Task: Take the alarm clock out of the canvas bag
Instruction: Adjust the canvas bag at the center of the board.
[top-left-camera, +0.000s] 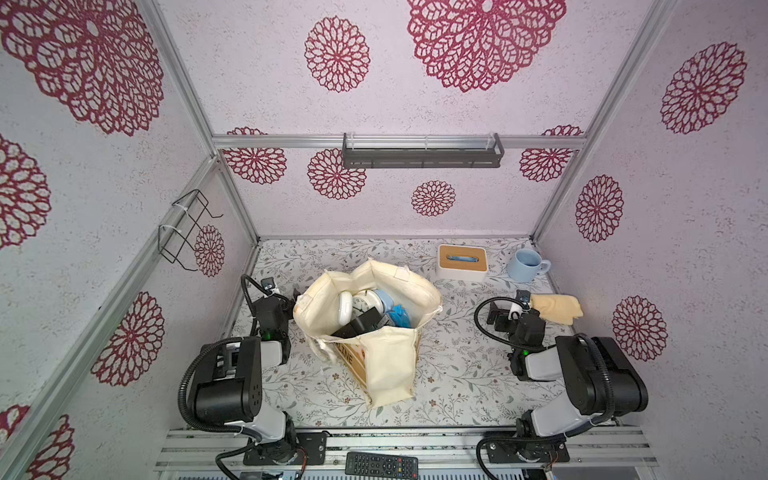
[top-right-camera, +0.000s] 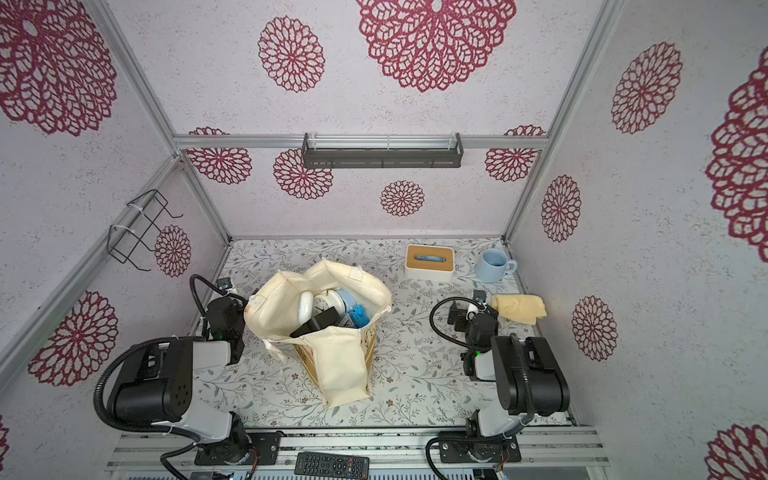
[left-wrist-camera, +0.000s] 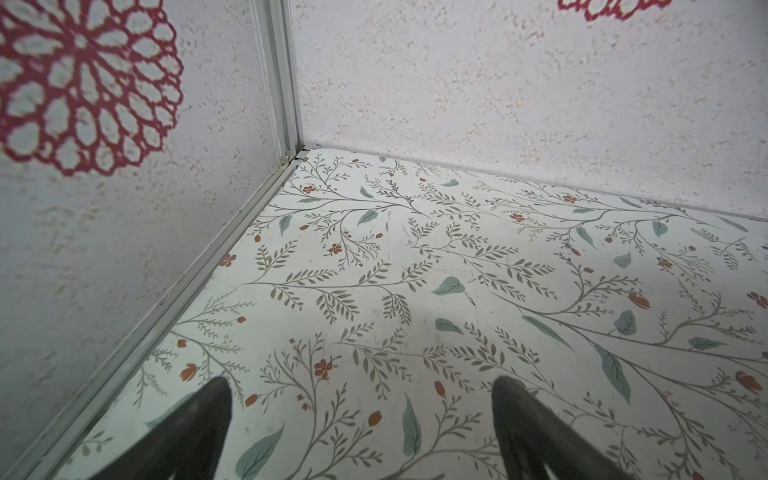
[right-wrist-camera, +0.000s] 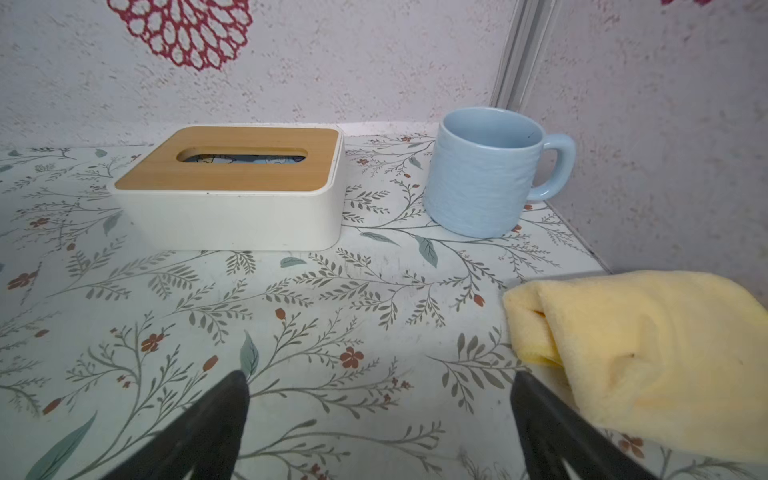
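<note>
Floral-patterned tabletop (top-left-camera: 457, 365) lies inside a booth of pale walls with red rosettes (top-left-camera: 249, 83). In both top views the cream canvas bag with a tan lettered panel (top-left-camera: 390, 365) (top-right-camera: 340, 365) stands near the tabletop's middle, mouth open. The round white alarm clock (top-left-camera: 365, 304) (top-right-camera: 324, 306) lies inside it, dial showing, next to a black boxy item (top-left-camera: 365, 321).

In the left wrist view the left gripper (left-wrist-camera: 361, 382) hangs over bare tabletop near the far left corner, jaws spread wide, holding nothing.

In the right wrist view the right gripper (right-wrist-camera: 380, 376) is equally wide and empty, just beside a folded yellow cloth (right-wrist-camera: 648, 353). A white tissue box with a wooden lid (right-wrist-camera: 232, 208) and a pale blue ribbed mug (right-wrist-camera: 482, 178) stand toward the far right corner.
</note>
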